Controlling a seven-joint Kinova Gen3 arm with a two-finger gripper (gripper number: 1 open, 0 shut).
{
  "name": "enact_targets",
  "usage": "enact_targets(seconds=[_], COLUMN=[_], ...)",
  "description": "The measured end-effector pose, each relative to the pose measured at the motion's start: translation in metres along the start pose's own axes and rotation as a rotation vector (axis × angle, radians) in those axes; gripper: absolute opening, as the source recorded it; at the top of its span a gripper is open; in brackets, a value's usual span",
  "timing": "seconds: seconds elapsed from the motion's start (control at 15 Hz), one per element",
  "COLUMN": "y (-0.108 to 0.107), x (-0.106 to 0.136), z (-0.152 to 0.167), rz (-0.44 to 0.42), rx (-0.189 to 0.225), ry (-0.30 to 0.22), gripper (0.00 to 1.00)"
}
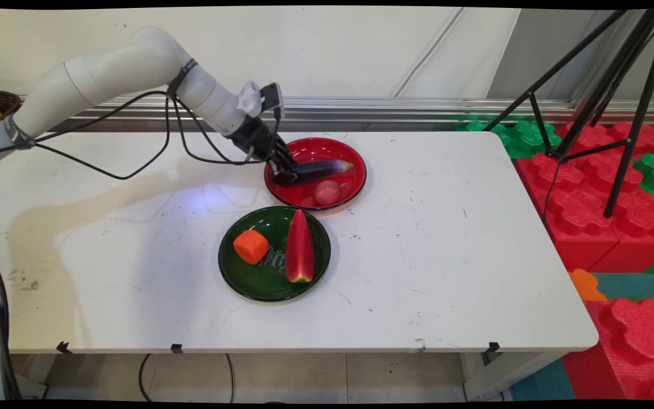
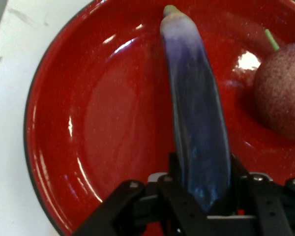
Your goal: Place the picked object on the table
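Nearest me, a green plate [image 1: 236,272] holds carrot [image 1: 251,246] and watermelon slice [image 1: 300,247]; beyond it, the hand [image 1: 286,175] is clamped on an eggplant [image 1: 327,168] in the red plate [image 1: 355,184].

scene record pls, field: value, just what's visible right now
pincer: shut on the eggplant, at the left side of the red plate
eggplant: purple, long, lying in the red plate, pale tip pointing away from the pincer
round fruit: reddish, speckled, in the same plate beside the eggplant, apart from it
green plate: nearer the camera, holds an orange block and a watermelon slice
table: white
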Motion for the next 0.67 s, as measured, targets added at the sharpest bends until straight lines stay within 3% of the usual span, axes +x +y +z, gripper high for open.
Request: enact_targets(seconds=[0.67], y=[0.006], x=[-0.005], z=[-0.058], rz=[0.009], rx=[0.014], ry=[0.055], gripper=[0.00])
